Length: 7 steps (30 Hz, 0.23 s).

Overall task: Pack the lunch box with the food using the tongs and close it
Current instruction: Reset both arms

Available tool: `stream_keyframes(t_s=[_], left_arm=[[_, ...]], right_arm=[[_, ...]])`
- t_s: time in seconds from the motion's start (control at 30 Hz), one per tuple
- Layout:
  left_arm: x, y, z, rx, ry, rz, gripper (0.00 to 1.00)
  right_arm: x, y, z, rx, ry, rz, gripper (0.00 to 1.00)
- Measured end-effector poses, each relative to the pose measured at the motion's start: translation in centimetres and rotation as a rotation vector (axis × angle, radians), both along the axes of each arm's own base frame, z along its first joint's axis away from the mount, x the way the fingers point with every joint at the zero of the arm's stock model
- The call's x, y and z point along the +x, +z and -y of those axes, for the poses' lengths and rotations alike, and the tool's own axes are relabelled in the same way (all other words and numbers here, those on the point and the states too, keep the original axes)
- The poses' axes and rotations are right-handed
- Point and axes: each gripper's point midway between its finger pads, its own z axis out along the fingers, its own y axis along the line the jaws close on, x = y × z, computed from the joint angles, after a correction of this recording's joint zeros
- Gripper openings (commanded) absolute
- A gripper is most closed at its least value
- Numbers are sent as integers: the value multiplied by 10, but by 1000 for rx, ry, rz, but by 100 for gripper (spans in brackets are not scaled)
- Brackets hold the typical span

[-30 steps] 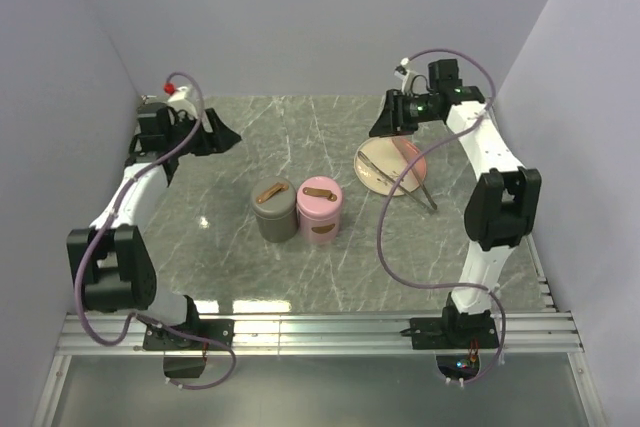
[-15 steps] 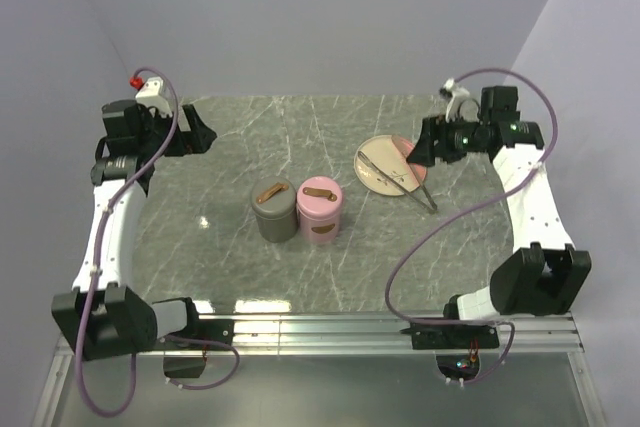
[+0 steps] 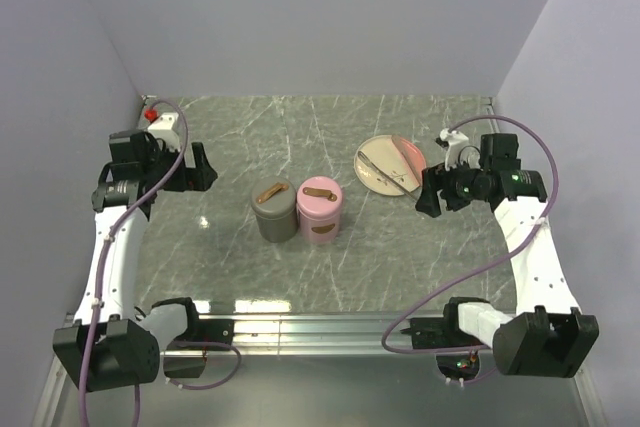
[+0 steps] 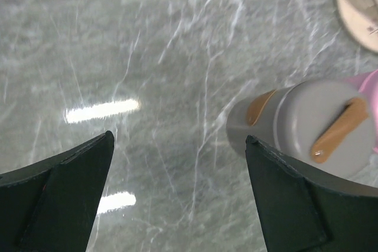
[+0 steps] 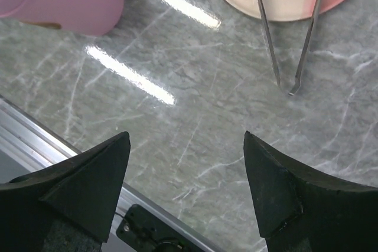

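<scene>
**Left hand** [image 3: 203, 168] — jaws spread wide, nothing between them, touching nothing. It hangs over the bare counter [image 3: 240, 272], well to the left of the lunch box [image 3: 320, 210], with its fingers pointing that way. The wrist view shows only marble between the two fingers. A grey canister [image 3: 274, 212] sits just past the right finger, with a sliver of pink behind it.

**Right hand** [image 3: 428, 199] — jaws also wide, empty, no contact with anything. It is to the right of the lunch box, above the counter. In its wrist view the open gap frames bare marble. The ends of the tongs lie ahead of the fingers, not between them.

**Lunch box** — upright near mid-counter, lid [image 3: 322, 183] on, brown strap [image 3: 318, 192] across the top. The grey canister stands just beside it on its left. Whether the two touch, I cannot tell.

**Tongs** [image 5: 269, 39] — to the right of the lunch box and farther back. They rest on the plate [image 3: 372, 169], and both thin arms run off its near rim so the ends lie on the counter. The arms are slightly apart, and no hand is on them.

**Food** — too small to make out in any view.
</scene>
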Motion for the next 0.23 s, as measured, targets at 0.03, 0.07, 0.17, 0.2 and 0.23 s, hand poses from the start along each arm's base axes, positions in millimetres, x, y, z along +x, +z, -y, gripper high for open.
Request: stream_keyframes(t_s=[0.03,0.07,0.17,0.2,0.23], left_arm=[[-2,-6,-1,4,3,-14,99],[-3,-12,-2,8,9,-29,99],[-7,-23,-4,19,29,-55,99],[-7,-25,-4,21,36,-61,99],[-7,-25,-3,22,39,-63,99]], right_arm=[[-1,-2,1,-5,1,0,84],[-3,-4,1,-10,3,-2,84],[-7,-10,1,-28,6,-2,84],[-8,-11,-1,-31,12,1,84],[-11,-12,-3,-33,21,1,84]])
